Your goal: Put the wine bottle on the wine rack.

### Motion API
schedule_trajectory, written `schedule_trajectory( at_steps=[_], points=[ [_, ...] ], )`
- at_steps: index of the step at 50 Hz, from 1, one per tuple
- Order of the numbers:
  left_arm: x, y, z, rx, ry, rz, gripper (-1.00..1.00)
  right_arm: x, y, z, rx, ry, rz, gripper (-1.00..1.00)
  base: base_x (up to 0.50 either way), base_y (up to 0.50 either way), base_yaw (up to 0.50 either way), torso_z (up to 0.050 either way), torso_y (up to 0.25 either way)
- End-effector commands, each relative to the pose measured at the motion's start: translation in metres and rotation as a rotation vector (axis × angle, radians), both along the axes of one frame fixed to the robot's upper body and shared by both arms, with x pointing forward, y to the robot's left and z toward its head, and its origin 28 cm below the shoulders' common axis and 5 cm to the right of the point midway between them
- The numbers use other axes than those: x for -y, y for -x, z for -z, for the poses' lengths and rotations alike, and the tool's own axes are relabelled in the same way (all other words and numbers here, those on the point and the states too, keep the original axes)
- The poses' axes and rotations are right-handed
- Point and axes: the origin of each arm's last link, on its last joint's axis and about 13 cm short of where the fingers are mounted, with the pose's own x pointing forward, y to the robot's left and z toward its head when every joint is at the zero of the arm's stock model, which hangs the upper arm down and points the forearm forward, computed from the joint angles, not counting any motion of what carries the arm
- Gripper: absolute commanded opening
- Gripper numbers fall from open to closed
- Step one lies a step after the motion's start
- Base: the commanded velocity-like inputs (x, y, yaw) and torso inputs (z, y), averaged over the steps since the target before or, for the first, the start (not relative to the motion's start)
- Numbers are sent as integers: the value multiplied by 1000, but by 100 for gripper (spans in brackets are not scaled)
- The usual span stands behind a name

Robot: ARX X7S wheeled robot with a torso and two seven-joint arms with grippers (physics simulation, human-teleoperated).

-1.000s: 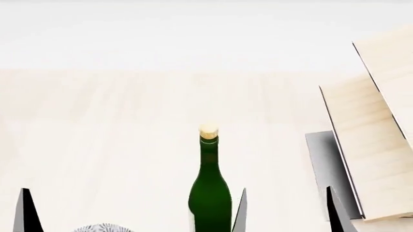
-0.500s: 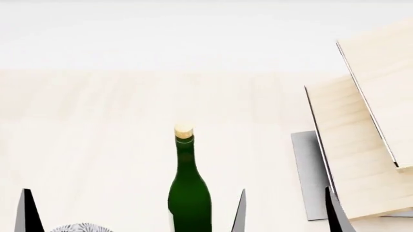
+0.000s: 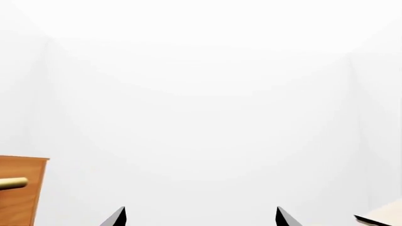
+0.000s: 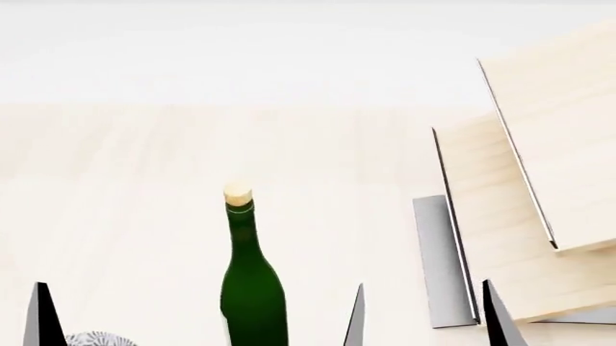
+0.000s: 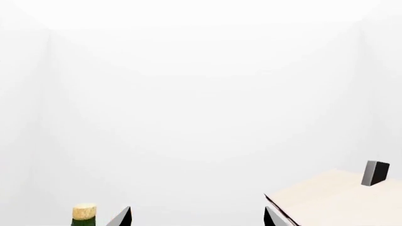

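The dark green wine bottle (image 4: 252, 288) with a tan cork stands upright on the light-wood table (image 4: 144, 216). The wine rack (image 4: 500, 223), two slanted light-wood boards on a grey base, stands to its right. My right gripper (image 4: 425, 321) is open and empty, low between bottle and rack, touching neither. In the right wrist view the right gripper (image 5: 197, 215) shows the bottle's cork (image 5: 84, 212) outside one finger and the rack board (image 5: 339, 197) with its dark peg outside the other. My left gripper (image 3: 201, 215) is open and empty; one of its fingers (image 4: 40, 317) shows in the head view.
A grey patterned bowl (image 4: 97, 339) sits at the near edge, left of the bottle. A brown cabinet (image 3: 22, 190) with a brass handle shows in the left wrist view, and a corner of the rack (image 3: 383, 216) on the other side.
In the head view the bottle and the rack have slid leftward, as the view turns right. Both grippers hold the same places in the view and stay open.
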Motion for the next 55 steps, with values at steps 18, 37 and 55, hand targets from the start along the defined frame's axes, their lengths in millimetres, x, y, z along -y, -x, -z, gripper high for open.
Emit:
schedule_trajectory(
  at_steps=[18, 37, 55],
  points=[
    [-1, 0, -1, 2, 0, -3, 100, 0, -1, -1, -1, 0, -1, 100, 0, -97, 0, 0, 0],
    [-1, -1, 0, 0, 0, -2, 100, 0, -1, 1, -6, 1, -1, 100, 0, -96, 0, 0, 0],
    [-1, -1, 0, -1, 0, -2, 100, -1, 0, 0, -6, 2, -5, 100, 0, -95, 0, 0, 0]
  ],
)
